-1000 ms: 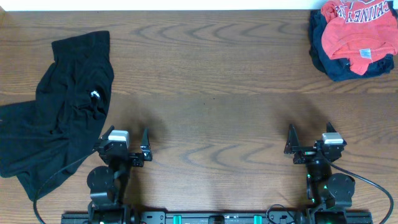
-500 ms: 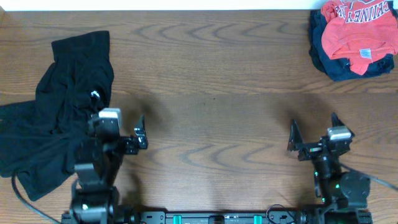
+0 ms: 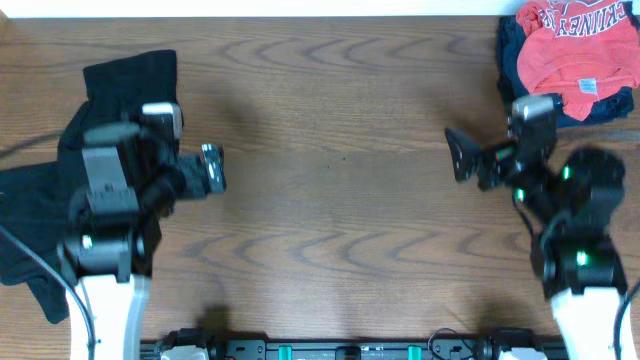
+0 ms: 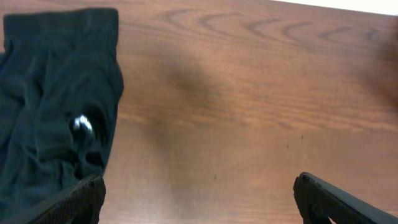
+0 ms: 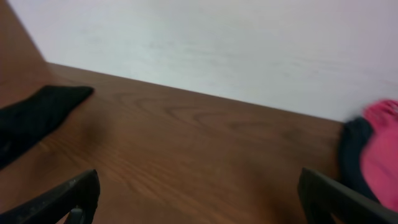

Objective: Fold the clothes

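One limp black garment [image 3: 125, 80], one bunched red-navy pile [image 3: 565, 50]

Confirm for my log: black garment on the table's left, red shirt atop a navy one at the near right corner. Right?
No: the overhead view shows the red shirt atop the navy garment at the far right corner. The black garment is on the left.

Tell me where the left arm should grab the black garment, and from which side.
Take the black garment at the far corner of its straight band edge, which lies flat while the rest is bunched. It is probably best to bring the open left tool in from the side facing the middle of the table, so a finger can slide under that edge.
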